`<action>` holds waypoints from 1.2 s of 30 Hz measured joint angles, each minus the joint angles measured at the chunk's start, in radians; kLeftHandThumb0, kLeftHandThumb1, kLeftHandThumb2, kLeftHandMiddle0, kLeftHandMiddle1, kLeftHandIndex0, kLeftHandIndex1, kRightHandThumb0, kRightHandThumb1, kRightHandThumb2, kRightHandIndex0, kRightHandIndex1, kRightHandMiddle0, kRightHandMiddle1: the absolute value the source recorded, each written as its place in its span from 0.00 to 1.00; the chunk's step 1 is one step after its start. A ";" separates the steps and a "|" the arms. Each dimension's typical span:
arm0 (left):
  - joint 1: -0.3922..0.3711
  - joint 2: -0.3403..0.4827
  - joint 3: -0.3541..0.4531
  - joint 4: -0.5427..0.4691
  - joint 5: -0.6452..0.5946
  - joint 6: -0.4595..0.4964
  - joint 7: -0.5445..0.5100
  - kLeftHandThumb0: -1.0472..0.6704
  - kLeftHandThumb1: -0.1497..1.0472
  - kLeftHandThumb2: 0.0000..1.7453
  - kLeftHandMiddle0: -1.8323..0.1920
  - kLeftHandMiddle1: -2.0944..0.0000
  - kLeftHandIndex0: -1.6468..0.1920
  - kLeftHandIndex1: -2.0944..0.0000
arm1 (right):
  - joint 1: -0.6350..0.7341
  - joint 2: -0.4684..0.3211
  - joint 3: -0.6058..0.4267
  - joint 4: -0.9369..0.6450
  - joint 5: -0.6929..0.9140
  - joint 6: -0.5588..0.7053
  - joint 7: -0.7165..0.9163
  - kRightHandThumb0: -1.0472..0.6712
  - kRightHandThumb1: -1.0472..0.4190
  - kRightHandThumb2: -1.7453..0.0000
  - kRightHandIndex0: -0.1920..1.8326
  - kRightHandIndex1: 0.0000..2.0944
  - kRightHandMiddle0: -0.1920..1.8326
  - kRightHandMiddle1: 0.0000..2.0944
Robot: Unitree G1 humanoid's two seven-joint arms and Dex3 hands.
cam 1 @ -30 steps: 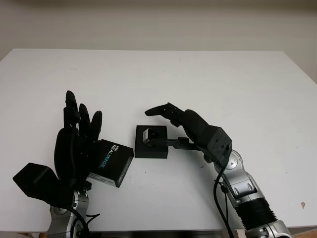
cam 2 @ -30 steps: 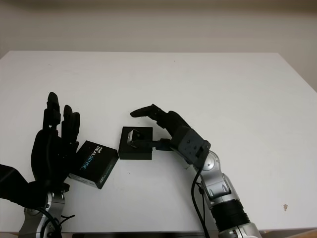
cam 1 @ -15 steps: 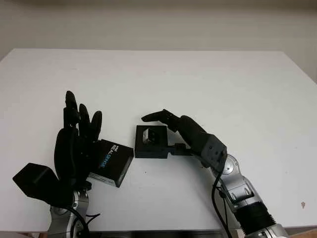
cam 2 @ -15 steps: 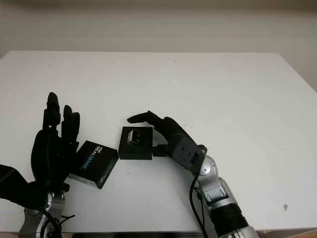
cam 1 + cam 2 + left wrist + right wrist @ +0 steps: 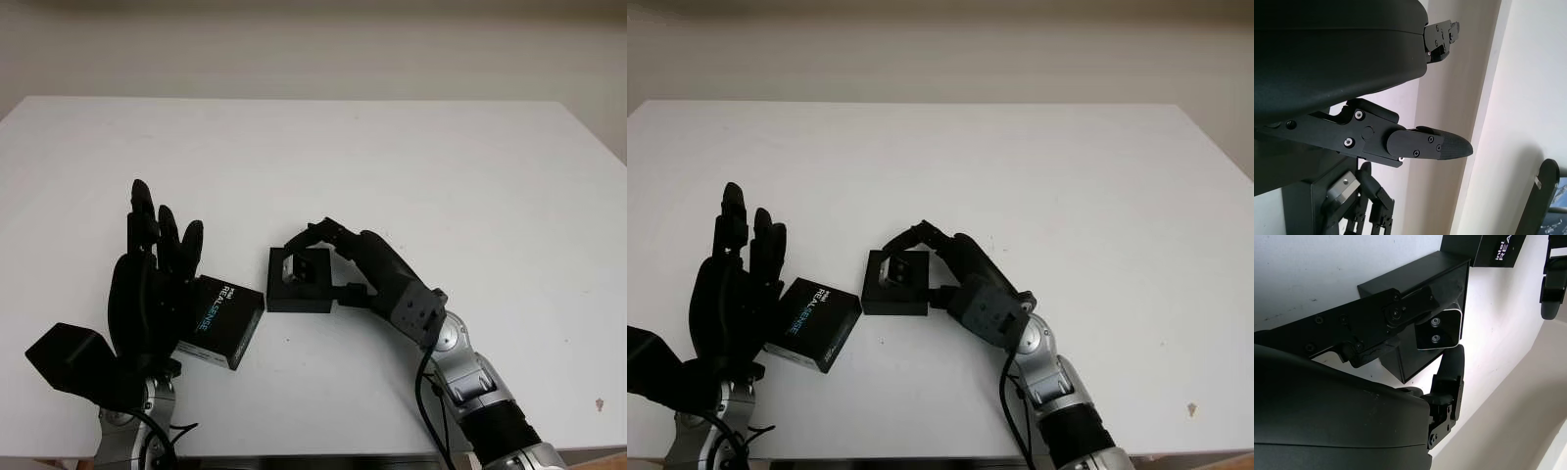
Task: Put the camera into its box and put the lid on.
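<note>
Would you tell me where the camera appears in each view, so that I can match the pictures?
Left eye view: camera in the open box, just left of centre.
Right eye view: camera in the box, further left of centre.
Left wrist view: camera, a silver block in the box.
Right wrist view: camera, its silver end with two screws, inside the box.
Shared landmark: the box.

Looks like a robotics lab or test bench setup, not anyone's home. You've got a plain white table point(image 5: 411, 157) pushed up against a bare off-white wall point(image 5: 313, 44), and the stuff on it is a black product box point(image 5: 299, 282) with a little silver camera point(image 5: 297, 268) inside, plus the printed lid point(image 5: 219, 322) lying beside it. Both arms reaching in are bare black and metal with loose cables point(image 5: 431, 411) hanging off, which feels like research gear.
</note>
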 measured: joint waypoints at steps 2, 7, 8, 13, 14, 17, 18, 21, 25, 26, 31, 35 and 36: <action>0.001 0.000 0.000 0.000 0.000 0.000 0.000 0.31 1.00 0.15 1.00 1.00 1.00 1.00 | 0.000 0.000 0.000 0.000 -0.004 -0.002 -0.005 0.34 0.07 0.97 0.26 0.06 0.25 0.62; 0.001 0.000 0.000 0.000 0.000 -0.003 -0.001 0.30 1.00 0.15 1.00 1.00 1.00 1.00 | 0.000 0.000 0.002 0.001 -0.020 -0.013 -0.016 0.35 0.07 0.97 0.27 0.07 0.25 0.63; 0.001 0.000 0.000 0.000 0.000 -0.003 -0.001 0.30 1.00 0.15 1.00 1.00 1.00 1.00 | 0.000 0.000 0.002 0.001 -0.023 -0.014 -0.017 0.35 0.07 0.97 0.27 0.07 0.25 0.63; 0.001 0.000 0.001 0.000 -0.001 -0.005 -0.003 0.30 1.00 0.15 1.00 1.00 1.00 1.00 | -0.001 -0.003 0.003 0.001 -0.043 -0.017 -0.016 0.35 0.06 0.97 0.27 0.07 0.25 0.63; 0.001 0.000 0.001 0.000 -0.001 -0.005 -0.003 0.30 1.00 0.15 1.00 1.00 1.00 1.00 | -0.001 -0.005 0.003 -0.001 -0.050 -0.017 -0.014 0.35 0.06 0.97 0.28 0.08 0.25 0.64; 0.001 0.000 0.001 0.000 -0.001 -0.007 -0.002 0.30 1.00 0.14 1.00 1.00 1.00 1.00 | -0.003 -0.018 0.011 -0.014 -0.079 -0.016 -0.016 0.37 0.06 0.97 0.30 0.09 0.28 0.66; 0.001 0.000 0.001 0.000 -0.001 -0.007 -0.002 0.31 1.00 0.14 1.00 1.00 1.00 1.00 | -0.004 -0.020 0.014 -0.015 -0.086 -0.017 -0.019 0.37 0.06 0.97 0.30 0.10 0.29 0.66; 0.001 0.000 0.001 0.000 -0.001 -0.007 -0.002 0.31 1.00 0.14 1.00 1.00 1.00 1.00 | -0.005 -0.021 0.018 -0.016 -0.099 -0.024 -0.032 0.37 0.06 0.97 0.31 0.12 0.29 0.70; 0.001 0.000 0.001 0.000 -0.001 -0.007 -0.002 0.31 1.00 0.15 1.00 1.00 1.00 1.00 | -0.001 -0.025 0.019 -0.004 -0.100 -0.076 -0.050 0.38 0.06 0.97 0.24 0.27 0.26 0.75; 0.002 0.000 0.001 0.000 -0.001 -0.007 -0.002 0.31 1.00 0.15 1.00 1.00 1.00 1.00 | -0.001 -0.025 0.018 0.003 -0.098 -0.091 -0.055 0.39 0.06 0.97 0.21 0.32 0.25 0.75; 0.002 0.000 0.001 0.000 -0.002 -0.006 -0.003 0.31 1.00 0.15 1.00 1.00 1.00 1.00 | 0.004 -0.014 0.010 0.030 -0.046 -0.142 -0.060 0.38 0.04 0.97 0.16 0.40 0.24 0.77; 0.002 0.000 0.000 0.000 -0.002 -0.006 -0.003 0.30 1.00 0.14 1.00 1.00 1.00 1.00 | 0.005 0.005 -0.006 0.031 0.008 -0.171 -0.060 0.38 0.04 0.97 0.15 0.41 0.24 0.77; 0.002 0.000 0.000 0.000 -0.002 -0.006 -0.002 0.30 1.00 0.14 1.00 1.00 1.00 1.00 | 0.006 0.007 -0.007 0.031 0.015 -0.180 -0.060 0.38 0.04 0.97 0.15 0.41 0.24 0.77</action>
